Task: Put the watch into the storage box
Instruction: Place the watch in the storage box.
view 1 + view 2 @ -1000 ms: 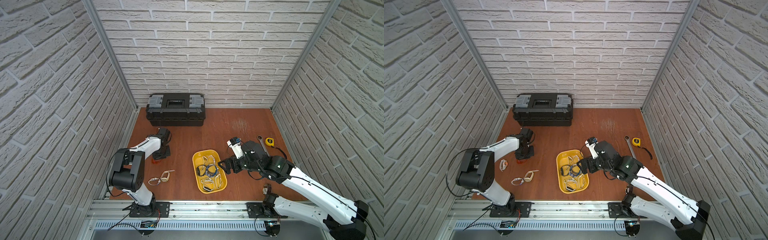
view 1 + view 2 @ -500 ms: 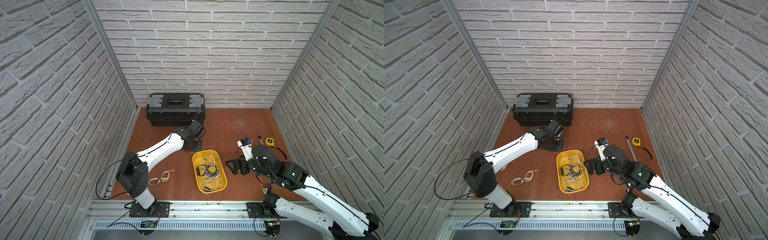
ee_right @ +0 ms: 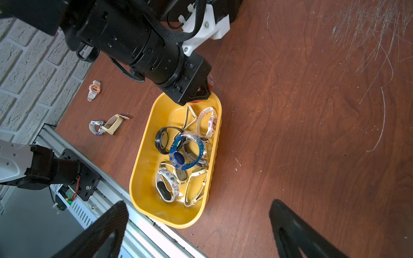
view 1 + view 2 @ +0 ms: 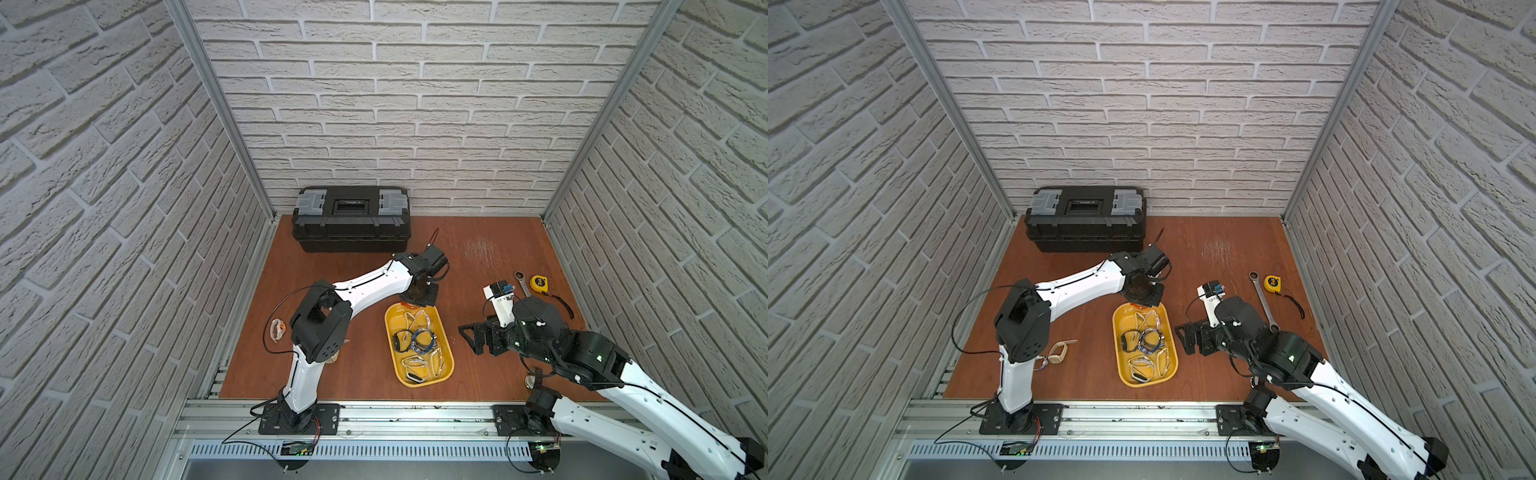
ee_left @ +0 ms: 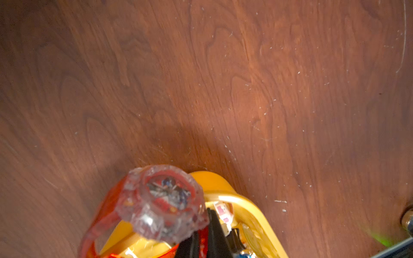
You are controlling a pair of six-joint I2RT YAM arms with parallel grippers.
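Logging brown wooden tabletop [image 4: 478,249] between white brick-pattern walls. Spotting large black plastic toolbox with grey latches [image 4: 351,224] sitting at far left, against the back wall.

Watching left arm reaching from near left toward the centre. Left gripper [image 3: 197,95] pointing down, hanging just over the far end of the shallow yellow plastic storage box [image 4: 390,332]. Jaws pinching almost together on the red strap of a clear-cased round watch [image 5: 163,201]. Seeing that watch hanging above the box's far rim, partly over bare wood, not lying inside; unable to tell whether touching the rim.

Finding right gripper [image 4: 469,338] hovering right of the box, apart from it, jaws spread wide, gripping nothing.

Counting several watches lying jumbled inside the box, among them a blue-and-clear plastic one [image 3: 185,152]. Noting at near left a white-and-orange watch [image 3: 95,89] and a beige-strapped watch [image 3: 114,124] on the wood. Marking at far right a steel ratchet wrench [image 4: 1262,299] beside a small yellow tape measure [image 4: 1273,283].
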